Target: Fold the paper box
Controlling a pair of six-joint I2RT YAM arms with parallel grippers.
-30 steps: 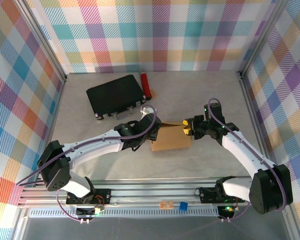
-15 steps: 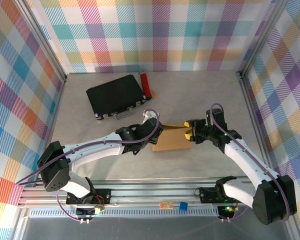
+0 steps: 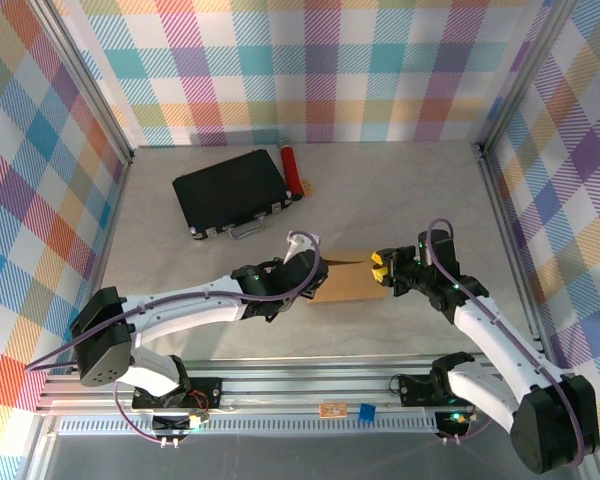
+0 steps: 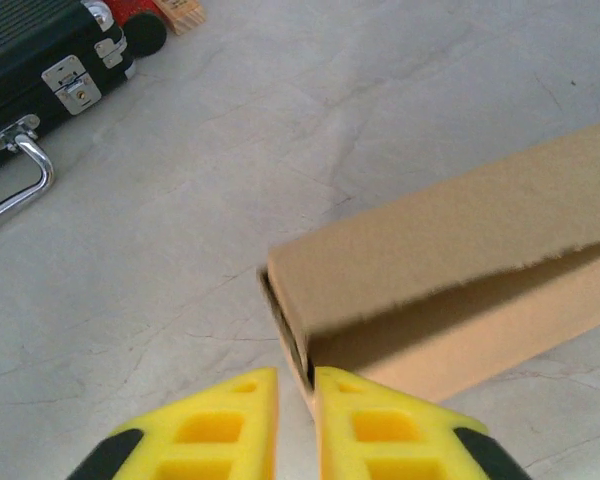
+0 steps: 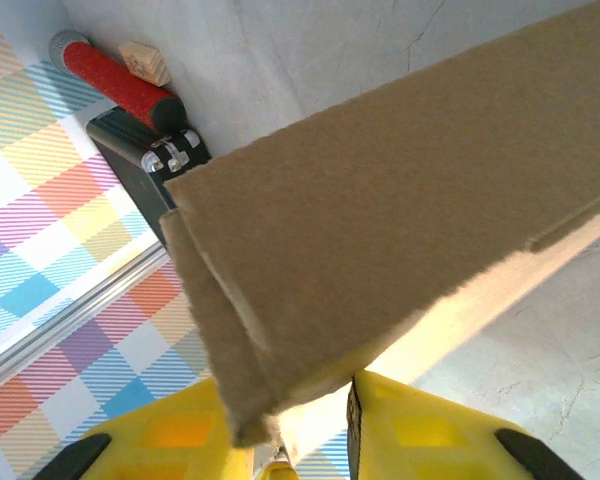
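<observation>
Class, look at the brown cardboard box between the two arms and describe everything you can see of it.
The paper box is plain brown corrugated cardboard, folded into a shallow rectangle, lid nearly down with a slim gap along one side. It rests mid-table on the grey table. The right gripper is at its right end, fingers still apart; the left gripper sits at its left corner, contact unclear.

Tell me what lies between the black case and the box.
Nothing: the tabletop between the case and the box is bare, as the left wrist view shows.
</observation>
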